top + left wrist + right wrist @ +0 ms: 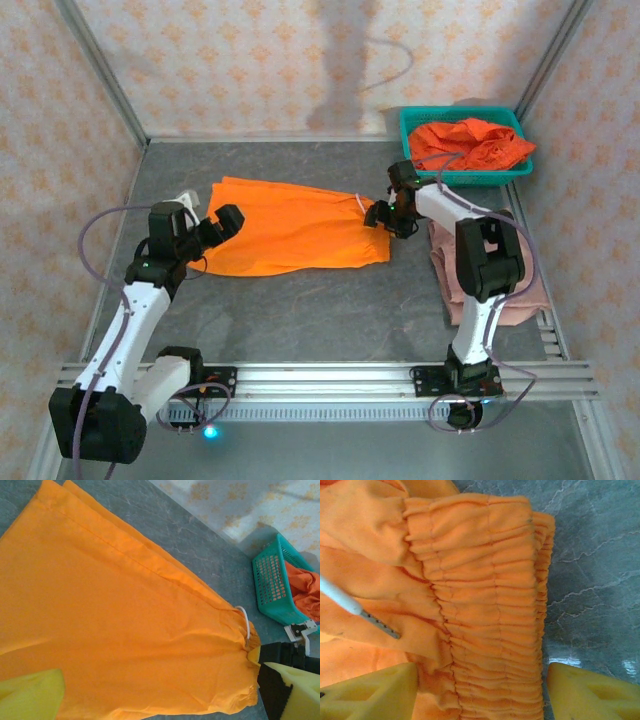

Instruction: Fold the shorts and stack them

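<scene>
Spread flat mid-table: orange shorts (290,238), waistband to the right. At right, pink shorts (535,290), partly hidden under the right arm. Far right, teal basket (480,176) holding an orange heap (470,142). Left gripper (212,222) gaping wide over the left hem, holding nothing. Right gripper (384,214) part-open, pads (370,695) astride the gathered waistband, not yet clamped. Drawstring (355,610) cut off by the frame edge.
</scene>
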`<state>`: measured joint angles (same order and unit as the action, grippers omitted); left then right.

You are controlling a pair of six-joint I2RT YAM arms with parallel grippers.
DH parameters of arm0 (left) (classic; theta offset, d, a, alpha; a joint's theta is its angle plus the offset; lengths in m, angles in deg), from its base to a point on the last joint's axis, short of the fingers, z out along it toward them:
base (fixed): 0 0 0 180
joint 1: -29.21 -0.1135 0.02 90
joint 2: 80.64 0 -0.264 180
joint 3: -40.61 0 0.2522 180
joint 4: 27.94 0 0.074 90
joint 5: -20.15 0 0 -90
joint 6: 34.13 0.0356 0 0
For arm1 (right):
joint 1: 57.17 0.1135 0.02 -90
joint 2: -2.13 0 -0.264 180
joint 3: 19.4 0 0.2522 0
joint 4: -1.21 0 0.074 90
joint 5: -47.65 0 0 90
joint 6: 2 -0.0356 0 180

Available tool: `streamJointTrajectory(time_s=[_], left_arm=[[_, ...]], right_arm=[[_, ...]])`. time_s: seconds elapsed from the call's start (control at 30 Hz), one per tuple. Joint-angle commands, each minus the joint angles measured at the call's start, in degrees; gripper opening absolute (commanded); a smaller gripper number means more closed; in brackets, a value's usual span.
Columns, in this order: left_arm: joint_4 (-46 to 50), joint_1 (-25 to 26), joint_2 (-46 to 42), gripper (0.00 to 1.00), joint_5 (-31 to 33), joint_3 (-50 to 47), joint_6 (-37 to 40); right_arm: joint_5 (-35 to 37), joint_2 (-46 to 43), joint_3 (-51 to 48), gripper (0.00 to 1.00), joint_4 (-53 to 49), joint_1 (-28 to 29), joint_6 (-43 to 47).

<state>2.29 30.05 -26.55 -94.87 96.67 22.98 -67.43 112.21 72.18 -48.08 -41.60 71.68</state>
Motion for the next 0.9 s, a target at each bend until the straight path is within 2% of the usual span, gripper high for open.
streamJointTrajectory(time_s=[0.0, 0.3, 0.47, 0.6, 0.77, 0.87], left_arm=[[-1.38, 0.80, 0.49, 1.00, -0.34, 2.06, 1.08], [-1.67, 1.44, 1.42, 1.00, -0.28, 2.17, 0.89], [-1.14, 1.62, 1.29, 1.00, 0.04, 2.08, 1.22], [-1.00, 1.62, 1.34, 1.00, 0.23, 2.01, 1.42], [-1.00, 1.64, 1.46, 1.00, 0.22, 2.00, 1.50], [-0.78, 1.71, 1.38, 1.00, 0.30, 2.05, 1.57]], right_arm=[[0.73, 1.06, 0.55, 0.67, -0.16, -0.17, 0.76], [0.37, 4.07, 0.89, 0.60, 1.06, 1.26, 1.05], [0.25, 5.99, 1.40, 0.52, 1.34, 1.82, 0.41], [1.21, 6.63, 1.29, 0.37, 1.65, 2.44, 0.18], [4.35, 6.75, 1.25, 0.26, 1.09, 2.74, 0.57], [6.74, 5.92, 1.60, 0.13, 0.12, 2.77, 1.38]])
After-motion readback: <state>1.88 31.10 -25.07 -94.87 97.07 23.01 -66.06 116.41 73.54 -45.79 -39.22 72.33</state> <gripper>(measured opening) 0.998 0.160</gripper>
